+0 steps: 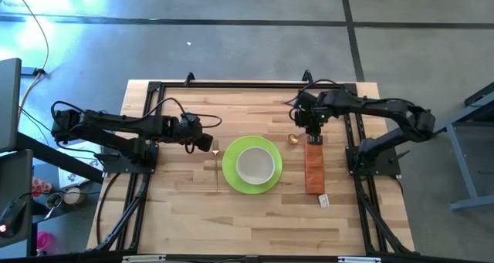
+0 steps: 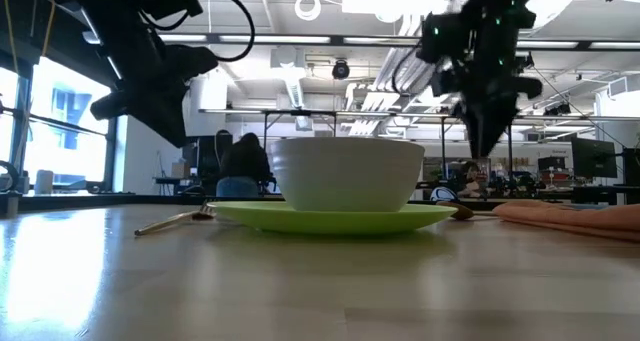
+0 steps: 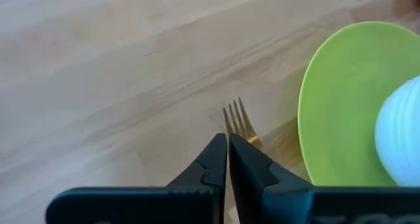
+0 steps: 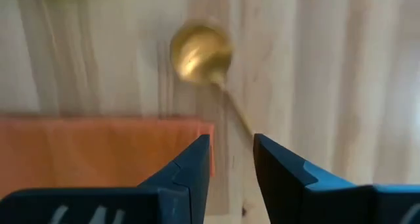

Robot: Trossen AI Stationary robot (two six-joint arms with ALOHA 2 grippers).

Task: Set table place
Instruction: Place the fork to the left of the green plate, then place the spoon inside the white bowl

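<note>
A lime-green plate lies mid-table with a white bowl standing on it. A gold fork lies flat on the wood just left of the plate. My left gripper is shut and hangs above the fork's neck, clear of the table in the low view. A gold spoon lies on the table right of the plate, and its handle runs toward my right gripper. That gripper is open, above the handle and the orange strip's far end.
The orange-brown strip lies right of the plate, with a small white tag at its near end. Black rails frame the table, and both arm bases stand at its sides. Bare wood stretches along the near edge.
</note>
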